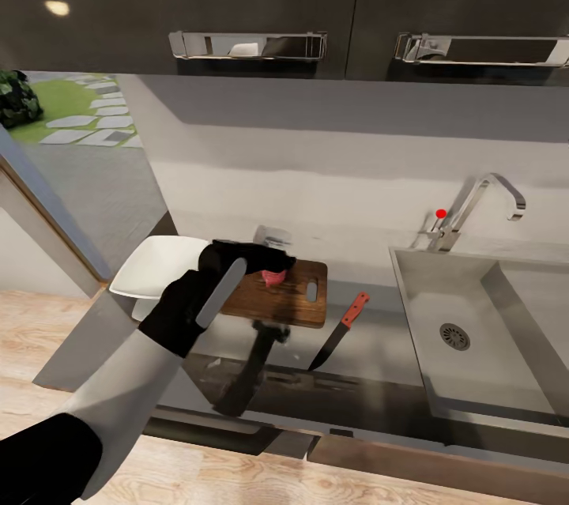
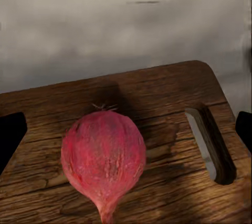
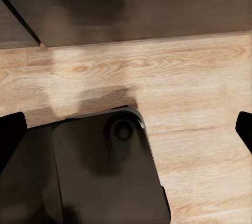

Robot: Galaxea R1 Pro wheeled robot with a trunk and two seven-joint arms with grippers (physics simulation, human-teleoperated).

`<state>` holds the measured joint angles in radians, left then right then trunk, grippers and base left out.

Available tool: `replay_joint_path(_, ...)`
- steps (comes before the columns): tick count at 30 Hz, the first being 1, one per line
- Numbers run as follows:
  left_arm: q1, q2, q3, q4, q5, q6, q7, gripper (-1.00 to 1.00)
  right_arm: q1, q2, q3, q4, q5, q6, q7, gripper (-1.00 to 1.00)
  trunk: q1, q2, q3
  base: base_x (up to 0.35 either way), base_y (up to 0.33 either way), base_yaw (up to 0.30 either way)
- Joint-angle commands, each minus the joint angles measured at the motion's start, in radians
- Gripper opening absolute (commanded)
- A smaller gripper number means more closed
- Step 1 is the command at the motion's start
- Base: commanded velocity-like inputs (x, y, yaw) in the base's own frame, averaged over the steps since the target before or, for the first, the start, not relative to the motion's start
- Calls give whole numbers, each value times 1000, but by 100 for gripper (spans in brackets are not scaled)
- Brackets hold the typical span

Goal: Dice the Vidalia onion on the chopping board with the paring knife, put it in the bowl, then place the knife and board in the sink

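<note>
Though spread wide, left gripper (image 1: 273, 266) over Vidalia onion (image 2: 103, 160).

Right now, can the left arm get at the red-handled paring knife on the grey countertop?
Probably yes: the red-handled paring knife lies uncovered beside the wooden chopping board, close to the left gripper above the pinkish onion.

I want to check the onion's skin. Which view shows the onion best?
The left wrist view: the onion sits close and whole on the board. In the head view only a small pink bit peeks out by the left gripper. The right wrist view looks at floor.
</note>
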<state>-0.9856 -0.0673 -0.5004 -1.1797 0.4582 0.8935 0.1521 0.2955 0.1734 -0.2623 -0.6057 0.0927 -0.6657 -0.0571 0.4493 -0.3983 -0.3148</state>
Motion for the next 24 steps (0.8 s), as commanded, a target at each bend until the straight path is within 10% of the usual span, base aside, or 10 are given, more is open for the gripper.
replay_joint_path(1,-1,2,-1,-35,10,19,10,100,0,1,-3,-2,10,0,-6,100,1,-2,-2,0,0,0)
replay_joint_path(12,-1,10,2,-128,7,99,12,100,1,1,-3,-2,10,0,-6,100,1,-2,-2,-21,0,0)
replay_joint_path(24,-1,34,2,-111,7,99,14,100,0,1,-3,-2,10,0,-6,100,1,-2,-2,-320,0,0)
